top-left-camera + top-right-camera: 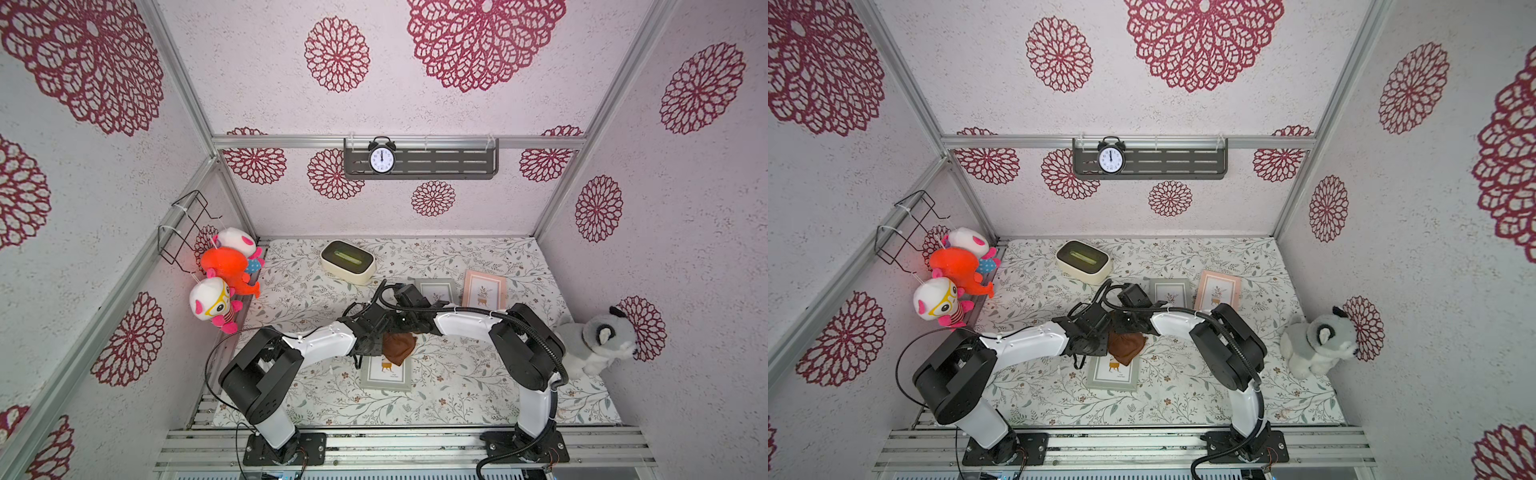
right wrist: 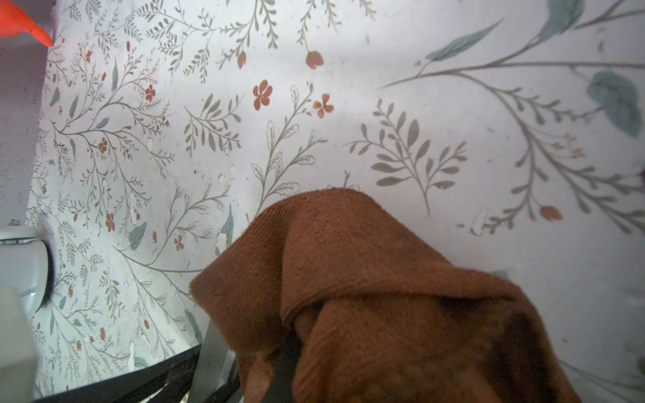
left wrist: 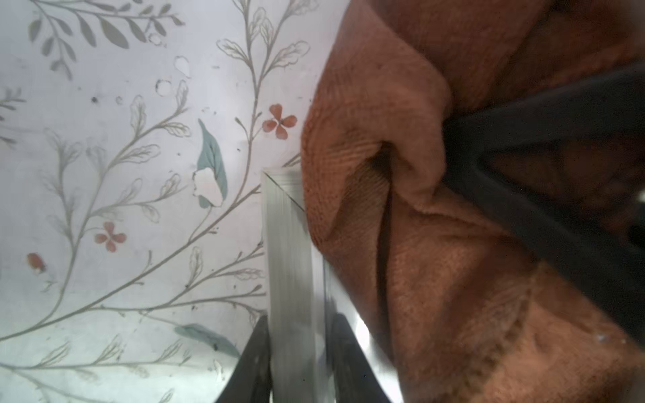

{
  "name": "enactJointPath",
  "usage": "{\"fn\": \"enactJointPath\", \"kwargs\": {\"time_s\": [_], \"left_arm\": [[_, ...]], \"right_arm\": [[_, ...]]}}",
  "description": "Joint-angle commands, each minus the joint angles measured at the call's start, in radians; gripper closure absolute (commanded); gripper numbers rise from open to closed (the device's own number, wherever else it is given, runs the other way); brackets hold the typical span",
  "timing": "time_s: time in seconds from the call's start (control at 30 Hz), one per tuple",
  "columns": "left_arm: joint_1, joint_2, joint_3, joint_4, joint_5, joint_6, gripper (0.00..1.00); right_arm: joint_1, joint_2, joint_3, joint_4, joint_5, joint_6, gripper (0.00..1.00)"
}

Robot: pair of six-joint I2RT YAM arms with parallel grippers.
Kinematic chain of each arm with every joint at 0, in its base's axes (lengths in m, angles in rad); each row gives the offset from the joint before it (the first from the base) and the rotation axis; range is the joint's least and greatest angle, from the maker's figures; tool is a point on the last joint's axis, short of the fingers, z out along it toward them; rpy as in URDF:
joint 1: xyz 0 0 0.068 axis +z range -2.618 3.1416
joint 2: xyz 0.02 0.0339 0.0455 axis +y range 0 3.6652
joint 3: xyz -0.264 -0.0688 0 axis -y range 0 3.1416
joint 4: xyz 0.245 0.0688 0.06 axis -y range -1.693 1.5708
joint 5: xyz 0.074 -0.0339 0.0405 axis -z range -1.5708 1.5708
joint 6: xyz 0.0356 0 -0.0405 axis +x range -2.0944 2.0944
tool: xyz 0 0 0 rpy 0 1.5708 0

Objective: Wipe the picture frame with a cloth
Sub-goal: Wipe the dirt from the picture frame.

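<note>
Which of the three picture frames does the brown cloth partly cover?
The front grey frame, under the cloth. The back grey frame and the pink frame have none.

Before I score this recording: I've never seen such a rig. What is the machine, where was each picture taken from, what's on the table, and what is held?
These are two robot arms bolted in front of the floral table, each ending in a two-fingered tool. Two pictures come from one overhead camera pair and show nearly the same scene. The other two come from cameras on the arms' wrists. On the table lie a grey picture frame, behind it a second grey frame and a pink frame, and a cream box. A grey plush animal sits at one side. The right tool is shut on the rust-brown cloth, which lies over the near frame's far end. The left tool has its fingers on either side of that frame's edge, apparently gripping it.
</note>
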Motion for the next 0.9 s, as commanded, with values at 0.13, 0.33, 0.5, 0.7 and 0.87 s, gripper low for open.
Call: {"fn": "enactJointPath", "kwargs": {"time_s": [0.13,0.33,0.5,0.7,0.87], "left_arm": [[-0.009,-0.074,-0.093,-0.228,-0.032,-0.059,0.77],[-0.012,-0.193,-0.133,-0.283,-0.025,-0.103,0.42],[-0.012,-0.216,-0.122,-0.295,-0.058,-0.104,0.36],[-0.013,-0.170,-0.118,-0.219,-0.042,-0.098,0.54],[-0.005,-0.072,-0.052,-0.169,-0.073,-0.034,0.73]], "right_arm": [[-0.014,0.004,-0.062,-0.101,0.163,0.058,1.00],[-0.021,-0.001,-0.064,-0.087,0.209,0.086,1.00],[-0.016,0.004,-0.070,-0.055,0.186,0.091,1.00],[-0.010,-0.095,-0.095,-0.027,0.161,0.063,1.00],[-0.010,-0.190,-0.089,-0.083,0.128,0.027,1.00]]}}
